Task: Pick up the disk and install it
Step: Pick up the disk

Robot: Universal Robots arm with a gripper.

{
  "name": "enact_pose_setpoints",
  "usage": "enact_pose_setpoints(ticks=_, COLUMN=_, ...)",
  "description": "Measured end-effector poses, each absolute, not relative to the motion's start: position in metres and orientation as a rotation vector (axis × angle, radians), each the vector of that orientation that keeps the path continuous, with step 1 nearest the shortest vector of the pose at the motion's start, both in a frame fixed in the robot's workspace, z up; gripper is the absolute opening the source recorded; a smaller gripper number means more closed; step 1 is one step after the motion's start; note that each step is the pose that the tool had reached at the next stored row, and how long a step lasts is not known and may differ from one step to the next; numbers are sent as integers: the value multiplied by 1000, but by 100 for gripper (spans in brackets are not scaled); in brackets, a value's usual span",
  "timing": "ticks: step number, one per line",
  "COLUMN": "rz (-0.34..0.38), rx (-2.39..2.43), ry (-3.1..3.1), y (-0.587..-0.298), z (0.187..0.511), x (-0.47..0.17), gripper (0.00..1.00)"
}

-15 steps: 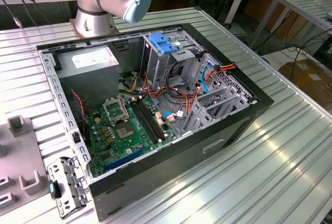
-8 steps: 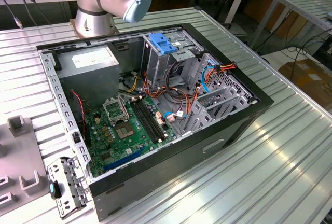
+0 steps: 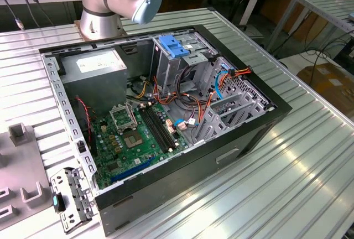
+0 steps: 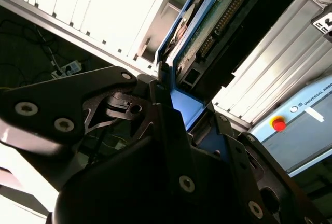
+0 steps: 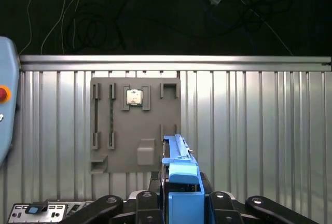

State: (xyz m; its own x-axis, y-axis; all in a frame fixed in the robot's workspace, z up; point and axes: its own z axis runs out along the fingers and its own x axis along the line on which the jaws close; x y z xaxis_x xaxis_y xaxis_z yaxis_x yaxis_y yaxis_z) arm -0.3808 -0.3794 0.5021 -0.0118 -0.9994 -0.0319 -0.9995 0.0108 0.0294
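In both wrist views my gripper [image 5: 179,199] is shut on the disk [image 5: 180,172], which is held on edge between the black fingers [image 5: 228,203]. The disk's blue carrier rail [image 4: 182,106] runs through the grip. Its green circuit-board underside and connector pins [image 4: 220,19] stick out beyond the fingers. In the first wrist view the disk hangs above the ribbed metal table, over the edge of a grey fixture plate [image 5: 135,125]. The open computer case [image 3: 166,117] lies on its side in the exterior view, with its metal drive cage [image 3: 182,65] at the back under a blue latch [image 3: 173,45].
Inside the case are a green motherboard [image 3: 135,134], a grey power-supply box [image 3: 94,67] and loose orange and blue cables [image 3: 221,81]. The arm's base [image 3: 102,20] stands behind the case. A small chip [image 5: 134,97] sits on the grey fixture plate. A metal bracket [image 3: 69,197] lies near the case's corner.
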Motion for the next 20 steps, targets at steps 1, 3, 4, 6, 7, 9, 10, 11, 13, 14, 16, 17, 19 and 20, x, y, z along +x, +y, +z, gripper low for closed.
enact_pose_setpoints(ticks=1, rz=68, rx=-2207, ry=2232, y=-380, z=502, x=-380, gripper=37)
enact_pose_setpoints(ticks=3, rz=68, rx=-2207, ry=2232, y=-380, z=502, x=-377, gripper=37)
enact_pose_setpoints(ticks=4, rz=68, rx=-2207, ry=2232, y=-380, z=502, x=-376, gripper=37)
enact_pose_setpoints(ticks=6, rz=69, rx=-2207, ry=2232, y=-380, z=502, x=-374, gripper=37)
enact_pose_setpoints(ticks=7, rz=69, rx=-2207, ry=2232, y=-380, z=502, x=-373, gripper=37)
enact_pose_setpoints(ticks=9, rz=69, rx=-2207, ry=2232, y=-381, z=502, x=-371, gripper=37)
enact_pose_setpoints(ticks=10, rz=69, rx=-2207, ry=2232, y=-381, z=502, x=-371, gripper=37)
enact_pose_setpoints(ticks=11, rz=69, rx=-2207, ry=2233, y=-381, z=502, x=-369, gripper=37)
enact_pose_setpoints(ticks=13, rz=69, rx=-2207, ry=2233, y=-382, z=502, x=-368, gripper=37)
enact_pose_setpoints(ticks=14, rz=69, rx=-2207, ry=2233, y=-383, z=502, x=-367, gripper=37)
enact_pose_setpoints(ticks=16, rz=70, rx=-2207, ry=2233, y=-384, z=502, x=-366, gripper=37)
enact_pose_setpoints(ticks=17, rz=69, rx=-2207, ry=2233, y=-385, z=502, x=-365, gripper=37)
enact_pose_setpoints(ticks=19, rz=70, rx=-2207, ry=2233, y=-386, z=502, x=-365, gripper=37)
enact_pose_setpoints(ticks=20, rz=70, rx=-2207, ry=2233, y=-386, z=502, x=-365, gripper=37)
